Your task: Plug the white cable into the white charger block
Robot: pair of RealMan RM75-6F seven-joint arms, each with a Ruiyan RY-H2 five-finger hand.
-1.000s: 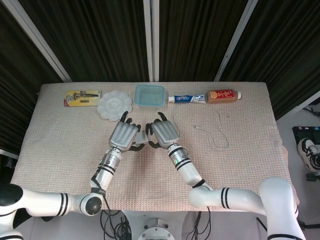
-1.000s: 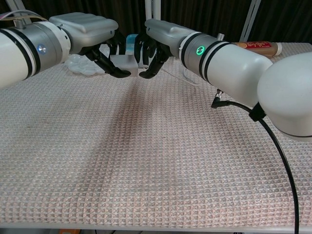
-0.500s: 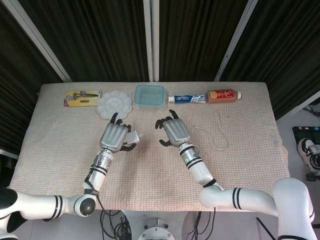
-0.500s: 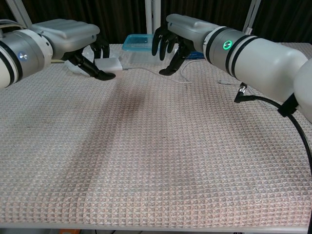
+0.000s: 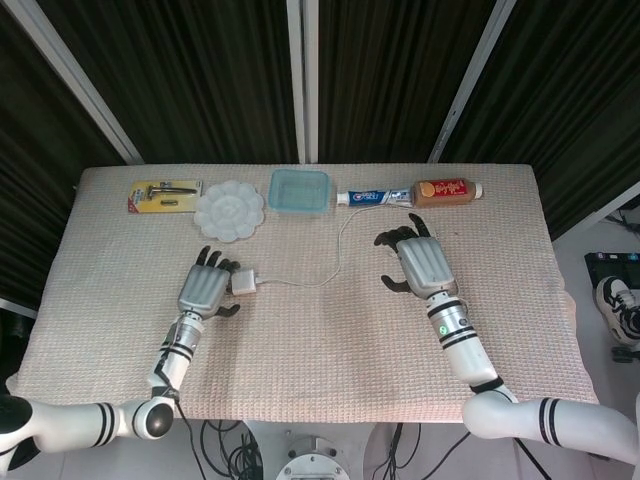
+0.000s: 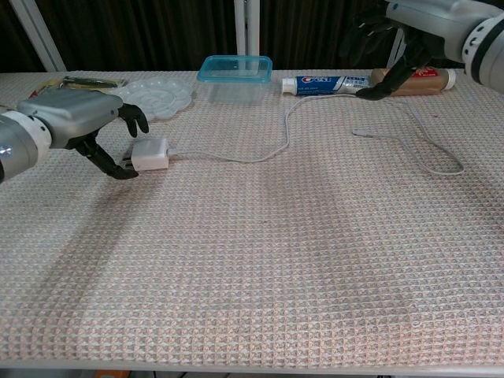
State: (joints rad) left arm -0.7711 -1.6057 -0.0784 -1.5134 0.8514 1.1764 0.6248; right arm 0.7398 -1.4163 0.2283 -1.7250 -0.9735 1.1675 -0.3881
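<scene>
A white charger block lies on the woven tabletop with one white cable running out of its right face, apparently already seated, though the joint itself is too small to confirm. The left robot hand sits just beside the block, fingers loosely curled and holding nothing; one dark fingertip looks to be touching or nearly touching the block's lower left corner. The right robot hand hovers well apart, out over the cable's far side, fingers spread and empty.

The risk now seems to lie in the left robot hand: a careless sweep could drag the block and tug the plug loose. The cable loops across the cloth towards the right robot hand, so a finger catching that slack might do the same.

Along the far edge stand one clear blue container, one white palette dish, one razor in its card pack, one toothpaste tube and one brown bottle. One block, one cable, two hands.
</scene>
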